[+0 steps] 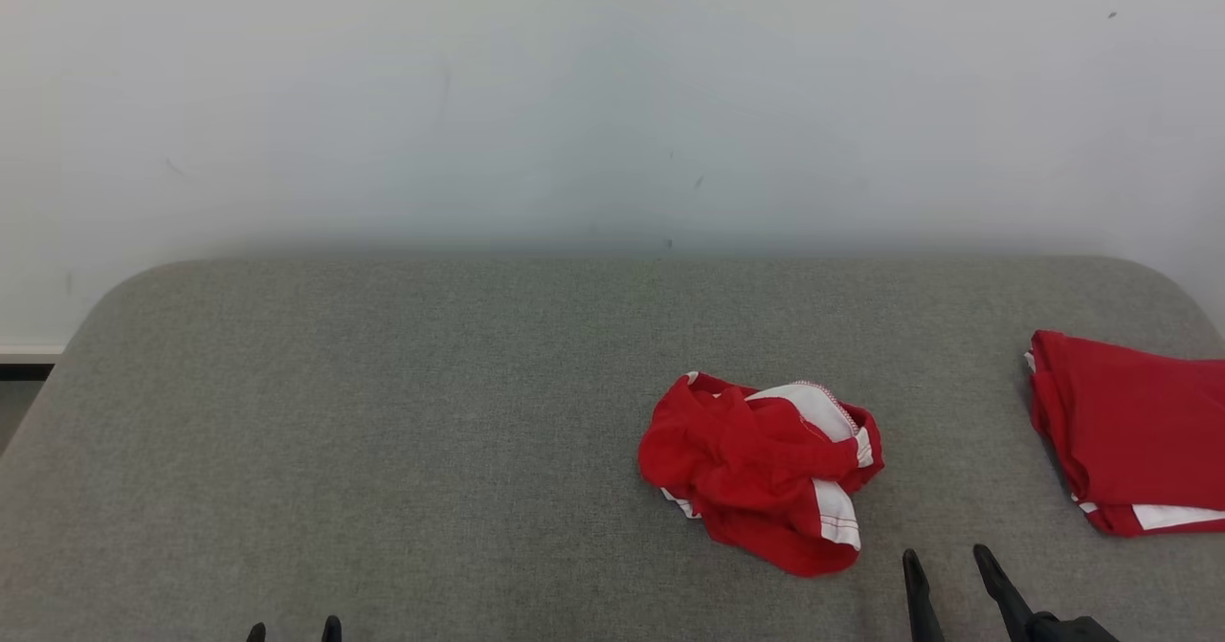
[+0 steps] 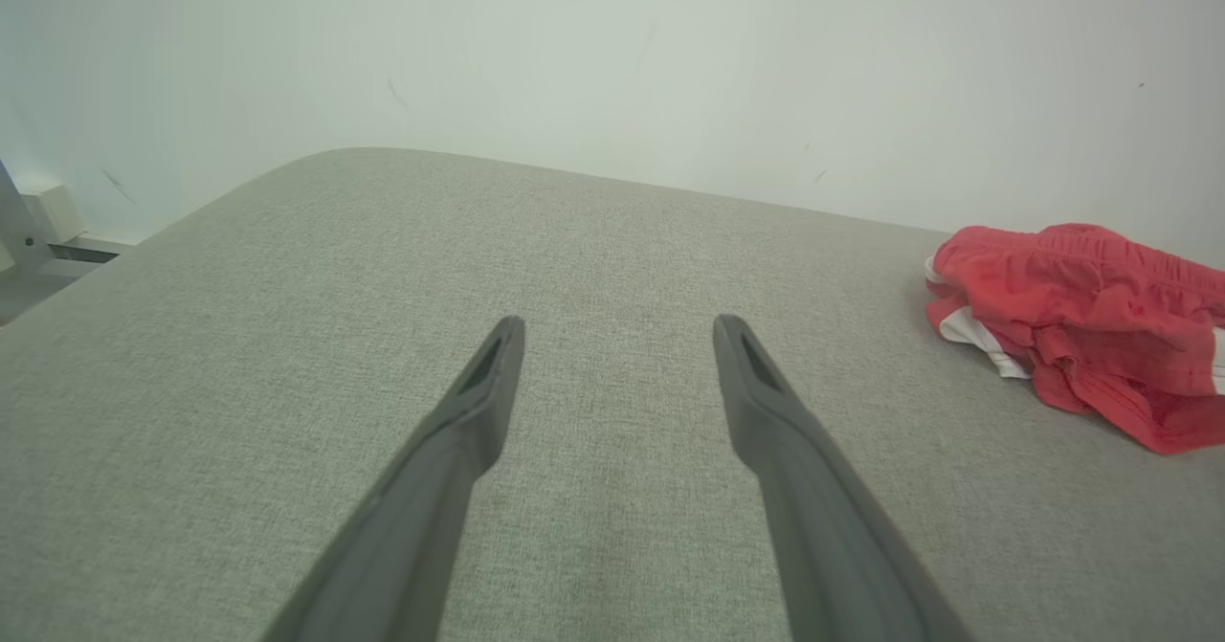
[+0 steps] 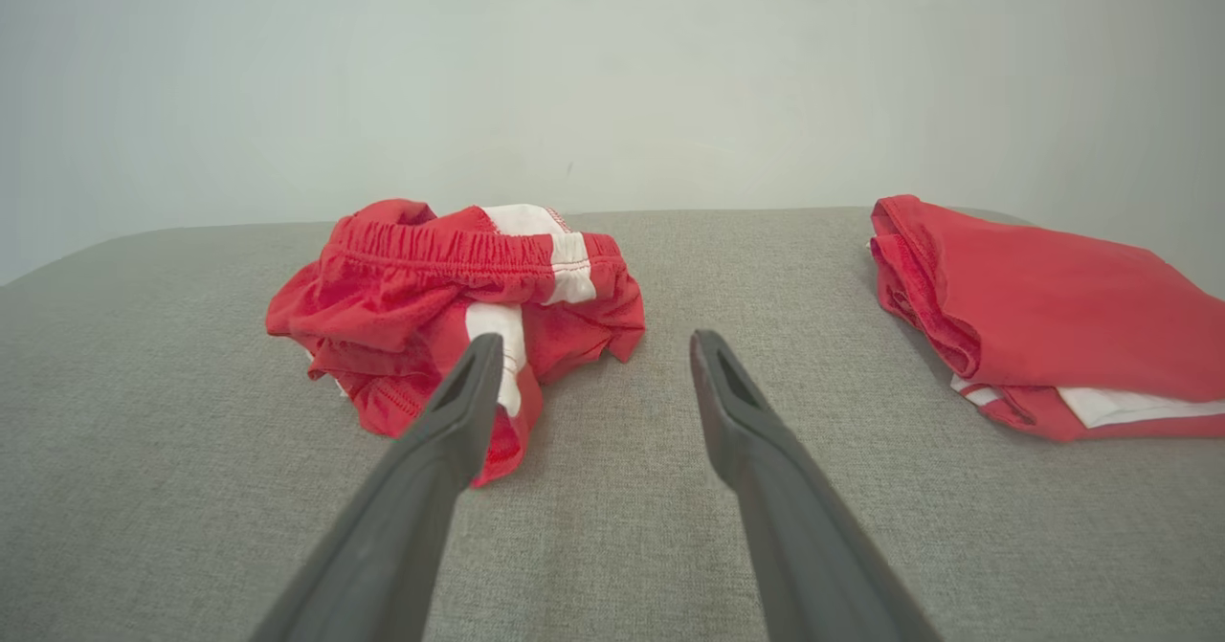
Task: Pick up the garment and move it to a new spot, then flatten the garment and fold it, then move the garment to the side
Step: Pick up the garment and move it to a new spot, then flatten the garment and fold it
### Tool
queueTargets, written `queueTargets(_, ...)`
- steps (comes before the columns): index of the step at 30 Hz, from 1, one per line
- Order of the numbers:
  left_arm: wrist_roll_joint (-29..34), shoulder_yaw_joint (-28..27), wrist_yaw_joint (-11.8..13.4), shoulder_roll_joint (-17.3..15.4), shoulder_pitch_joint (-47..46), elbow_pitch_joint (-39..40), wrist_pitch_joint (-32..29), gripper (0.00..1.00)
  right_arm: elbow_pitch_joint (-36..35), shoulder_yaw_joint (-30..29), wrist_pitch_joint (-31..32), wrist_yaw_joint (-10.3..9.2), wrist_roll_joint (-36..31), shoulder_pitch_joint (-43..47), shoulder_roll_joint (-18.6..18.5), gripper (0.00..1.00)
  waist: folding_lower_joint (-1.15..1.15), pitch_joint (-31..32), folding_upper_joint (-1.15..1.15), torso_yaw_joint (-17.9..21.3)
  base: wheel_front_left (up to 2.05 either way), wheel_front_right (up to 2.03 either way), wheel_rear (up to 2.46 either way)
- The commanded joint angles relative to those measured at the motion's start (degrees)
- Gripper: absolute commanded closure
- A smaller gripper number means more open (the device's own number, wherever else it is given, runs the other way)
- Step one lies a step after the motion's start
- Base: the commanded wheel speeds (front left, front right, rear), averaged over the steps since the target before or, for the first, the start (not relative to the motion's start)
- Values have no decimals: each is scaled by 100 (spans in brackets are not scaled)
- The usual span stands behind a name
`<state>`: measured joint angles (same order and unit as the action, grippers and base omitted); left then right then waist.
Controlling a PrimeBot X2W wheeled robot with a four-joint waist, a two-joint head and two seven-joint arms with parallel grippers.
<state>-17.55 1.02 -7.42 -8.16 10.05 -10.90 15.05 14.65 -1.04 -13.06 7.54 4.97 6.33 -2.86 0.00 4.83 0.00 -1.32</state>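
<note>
A crumpled red garment with white side stripes lies in a heap on the grey padded table, right of centre. It also sits at the right edge of the left wrist view and left of centre in the right wrist view. My right gripper stands open just near and right of the heap, nothing between its fingers. Far to the left at the table's near edge, my left gripper is open over bare fabric, its fingers spread wide.
A second red garment, folded flat with a white band showing, lies at the table's right edge. A pale wall rises behind the table. The table's corners are rounded and floor shows past its far left corner.
</note>
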Motion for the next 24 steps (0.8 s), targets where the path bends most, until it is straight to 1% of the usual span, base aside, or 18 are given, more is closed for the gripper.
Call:
queueTargets(1, 2, -12, -7, -31, -91, -21, 17, 0, -19, 7, 13, -13, -23, -25, -4, 0, 0, -5, 0, 5, 0, 0, 0)
queueTargets(13, -47, 69, -6, -1, -100, -49, 17, 0, -27, 1, 26, -12, 95, -8, -4, 0, 0, -27, 0, 56, 0, 0, 0)
queueTargets(20, -57, 148, -6, -91, -190, 35, 18, 0, -37, 51, 43, -12, 131, -48, -5, 0, 0, -46, 0, 100, 0, 0, 0)
queueTargets(22, -68, 238, -7, -109, -214, 31, 18, 0, -31, 71, 54, -13, 132, -82, -5, 0, 0, -57, 0, 164, 0, 0, 0)
queueTargets(24, -80, 409, -6, -196, -296, -36, 18, 0, -35, 78, 61, -13, 129, -105, -6, 0, 0, -79, 0, 249, 0, 0, 0)
